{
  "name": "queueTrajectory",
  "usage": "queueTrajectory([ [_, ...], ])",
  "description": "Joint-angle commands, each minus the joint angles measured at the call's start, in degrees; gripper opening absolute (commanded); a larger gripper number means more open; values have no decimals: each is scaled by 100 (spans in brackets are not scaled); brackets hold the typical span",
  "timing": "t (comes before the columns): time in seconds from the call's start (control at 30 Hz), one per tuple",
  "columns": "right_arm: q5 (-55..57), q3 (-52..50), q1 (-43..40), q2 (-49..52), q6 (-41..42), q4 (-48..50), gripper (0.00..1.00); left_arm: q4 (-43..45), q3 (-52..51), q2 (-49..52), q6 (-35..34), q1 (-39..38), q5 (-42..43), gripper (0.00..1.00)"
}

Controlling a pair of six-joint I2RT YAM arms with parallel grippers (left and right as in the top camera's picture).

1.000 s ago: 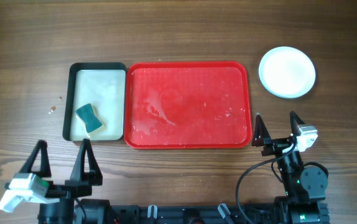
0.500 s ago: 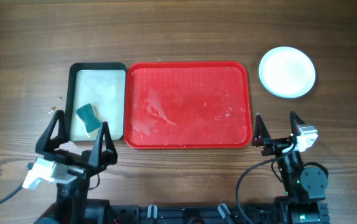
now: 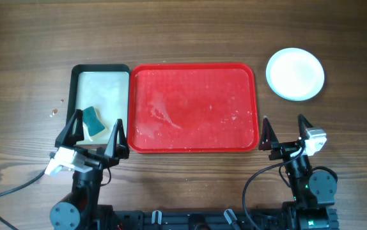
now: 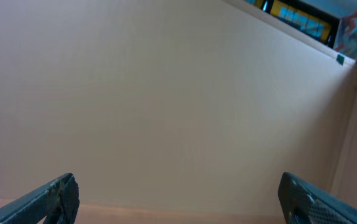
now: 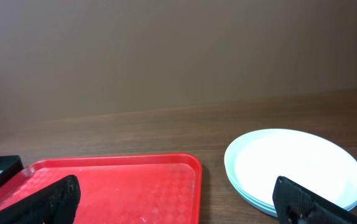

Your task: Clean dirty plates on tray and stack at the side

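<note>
Plates (image 3: 295, 74): stacked far right, off the tray (image 3: 196, 89).
Left gripper (image 3: 98, 118): wide open, empty; should centre on sponge (image 3: 93, 121).
Right gripper (image 3: 283, 120): wide open, empty.

Red checker-textured tray (image 3: 196, 96), white-on-turquoise plates (image 3: 295, 74), teal sponge (image 3: 93, 121), blk-rimmed pale tray (image 3: 100, 66), brown woodgrain tbl (image 3: 171, 32).

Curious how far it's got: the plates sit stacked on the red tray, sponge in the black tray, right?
No: the overhead view shows the plates stacked on the table beside the red tray. The sponge is in the black tray.
</note>
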Motion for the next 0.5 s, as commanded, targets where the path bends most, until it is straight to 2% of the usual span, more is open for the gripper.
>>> queueTrajectory([
  [0.0,-90,-7,-33,-35,42,24,100,35,-245,-57,92,-26,68,100],
  [0.33,-90,-7,-33,-35,44,24,100,-79,-575,-57,96,-20,68,100],
  [0.47,-90,-7,-33,-35,44,24,100,-516,-575,-57,94,79,70,100],
])
